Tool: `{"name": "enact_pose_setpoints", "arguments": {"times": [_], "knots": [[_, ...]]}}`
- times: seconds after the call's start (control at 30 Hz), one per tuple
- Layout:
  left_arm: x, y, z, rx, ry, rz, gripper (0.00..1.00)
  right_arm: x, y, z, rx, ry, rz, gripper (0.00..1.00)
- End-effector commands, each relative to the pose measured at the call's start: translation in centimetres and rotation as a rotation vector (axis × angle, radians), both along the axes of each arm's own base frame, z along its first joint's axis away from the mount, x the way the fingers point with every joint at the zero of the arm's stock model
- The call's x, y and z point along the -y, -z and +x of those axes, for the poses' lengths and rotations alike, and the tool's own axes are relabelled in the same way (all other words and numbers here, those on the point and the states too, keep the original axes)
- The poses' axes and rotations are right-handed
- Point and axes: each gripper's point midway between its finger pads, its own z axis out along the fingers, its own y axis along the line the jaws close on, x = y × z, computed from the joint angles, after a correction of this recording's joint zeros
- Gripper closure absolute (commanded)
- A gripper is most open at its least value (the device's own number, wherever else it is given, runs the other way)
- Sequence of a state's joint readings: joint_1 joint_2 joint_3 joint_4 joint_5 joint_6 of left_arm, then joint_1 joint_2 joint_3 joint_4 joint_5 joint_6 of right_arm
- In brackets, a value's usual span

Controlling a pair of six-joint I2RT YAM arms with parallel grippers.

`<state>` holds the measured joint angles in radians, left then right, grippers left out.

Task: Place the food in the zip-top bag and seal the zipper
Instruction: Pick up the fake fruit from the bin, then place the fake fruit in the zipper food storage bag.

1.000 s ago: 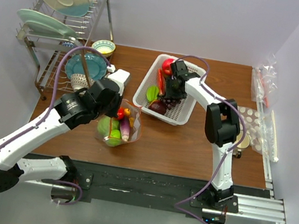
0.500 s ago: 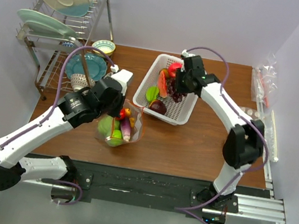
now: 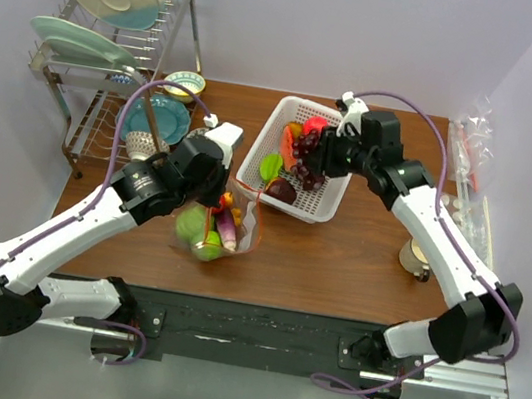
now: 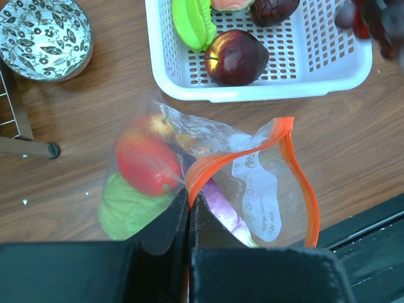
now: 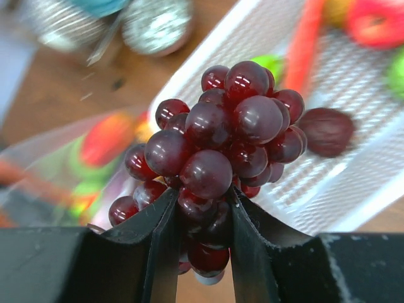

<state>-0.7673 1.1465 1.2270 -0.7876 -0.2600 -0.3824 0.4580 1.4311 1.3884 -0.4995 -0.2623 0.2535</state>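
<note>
Grapes [image 5: 214, 145] gripped by right hand [image 5: 199, 202] over basket [image 4: 265, 89]; left hand [image 4: 189, 205] tight on zipper [image 4: 214, 162] of zip-top bag [image 4: 265, 189].

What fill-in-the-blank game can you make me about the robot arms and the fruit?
The right gripper holds a dark red bunch of ____. That bunch hangs over the white ____. The left gripper pinches the zip-top bag, whose mouth is ____.
Missing words: grapes; basket; open.
</note>
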Motion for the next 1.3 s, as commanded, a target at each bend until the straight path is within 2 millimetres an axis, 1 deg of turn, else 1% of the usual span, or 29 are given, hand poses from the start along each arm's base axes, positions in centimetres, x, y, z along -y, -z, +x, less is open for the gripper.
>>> {"name": "enact_pose_setpoints", "arguments": {"times": [0.0, 0.07, 0.13, 0.17, 0.23, 0.27, 0.33, 0.37, 0.4, 0.43, 0.5, 0.53, 0.57, 0.6, 0.63, 0.67, 0.7, 0.73, 0.8, 0.93, 0.97, 1.1, 1.17, 1.2, 1.27], "knots": [[1.3, -2.1, 0.8, 0.062, 0.028, -0.061, 1.00, -2.4, -6.2, -4.9, 0.089, -0.218, 0.217, 0.66], [1.4, -2.2, 0.9, 0.071, 0.034, -0.059, 1.00, -2.6, -7.1, -7.6, 0.084, -0.292, 0.269, 0.66], [1.5, -2.0, 1.1, 0.070, 0.033, -0.052, 1.00, -2.8, -7.9, -9.4, 0.078, -0.343, 0.322, 0.66], [1.7, -2.0, 1.3, 0.067, 0.035, -0.051, 1.00, -2.7, -8.0, -11.0, 0.072, -0.387, 0.349, 0.66], [2.0, -1.9, 1.4, 0.057, 0.038, -0.056, 1.00, -3.0, -8.7, -12.5, 0.067, -0.437, 0.401, 0.64], [2.3, -2.1, 1.5, 0.054, 0.041, -0.061, 1.00, -3.0, -8.6, -13.9, 0.044, -0.488, 0.426, 0.64], [2.5, -2.1, 1.6, 0.048, 0.032, -0.070, 1.00, -3.5, -8.9, -15.2, 0.024, -0.540, 0.469, 0.63], [2.6, -2.2, 1.7, 0.046, 0.030, -0.073, 1.00, -3.7, -8.0, -15.6, -0.014, -0.553, 0.481, 0.63], [2.8, -2.3, 1.7, 0.040, 0.035, -0.081, 1.00, -4.0, -8.1, -16.2, -0.036, -0.574, 0.504, 0.64], [3.1, -2.5, 1.6, 0.036, 0.036, -0.095, 1.00, -4.6, -7.7, -16.9, -0.059, -0.603, 0.511, 0.64], [3.5, -2.9, 1.6, 0.034, 0.046, -0.120, 1.00, -5.5, -6.6, -17.6, -0.098, -0.621, 0.511, 0.65], [3.7, -3.1, 1.6, 0.035, 0.050, -0.133, 1.00, -6.4, -6.3, -18.8, -0.108, -0.660, 0.502, 0.64], [3.9, -3.2, 1.5, 0.036, 0.053, -0.142, 1.00, -6.8, -5.9, -19.1, -0.114, -0.664, 0.496, 0.64], [4.0, -3.3, 1.4, 0.031, 0.059, -0.151, 1.00, -7.2, -5.7, -18.8, -0.102, -0.646, 0.489, 0.64], [4.1, -3.4, 1.3, 0.029, 0.064, -0.157, 1.00, -7.6, -5.6, -19.0, -0.106, -0.653, 0.488, 0.64], [4.3, -3.4, 1.3, 0.028, 0.069, -0.161, 1.00, -7.8, -5.0, -18.8, -0.116, -0.643, 0.488, 0.64], [4.4, -3.5, 1.1, 0.022, 0.075, -0.170, 1.00, -8.0, -5.1, -18.4, -0.108, -0.632, 0.499, 0.65], [4.3, -3.5, 1.0, 0.022, 0.074, -0.171, 1.00, -8.1, -4.6, -17.7, -0.110, -0.601, 0.491, 0.65], [4.3, -3.6, 0.8, 0.021, 0.076, -0.179, 1.00, -8.5, -4.6, -17.1, -0.103, -0.587, 0.495, 0.66], [4.3, -4.0, 0.4, 0.023, 0.088, -0.197, 1.00, -9.3, -3.9, -15.8, -0.115, -0.565, 0.489, 0.66], [4.3, -4.2, 0.3, 0.025, 0.091, -0.204, 1.00, -9.7, -3.3, -15.1, -0.131, -0.551, 0.481, 0.66], [4.7, -5.1, 0.0, 0.032, 0.109, -0.241, 1.00, -10.8, -2.2, -13.6, -0.150, -0.527, 0.478, 0.66], [4.7, -5.9, -0.2, 0.044, 0.115, -0.258, 1.00, -11.0, -1.4, -12.7, -0.153, -0.501, 0.463, 0.66], [4.6, -6.0, -0.3, 0.043, 0.117, -0.257, 1.00, -11.1, -0.4, -12.0, -0.159, -0.476, 0.439, 0.66], [4.6, -6.5, -0.3, 0.049, 0.118, -0.260, 1.00, -11.2, 0.1, -11.3, -0.146, -0.450, 0.419, 0.67]]}}
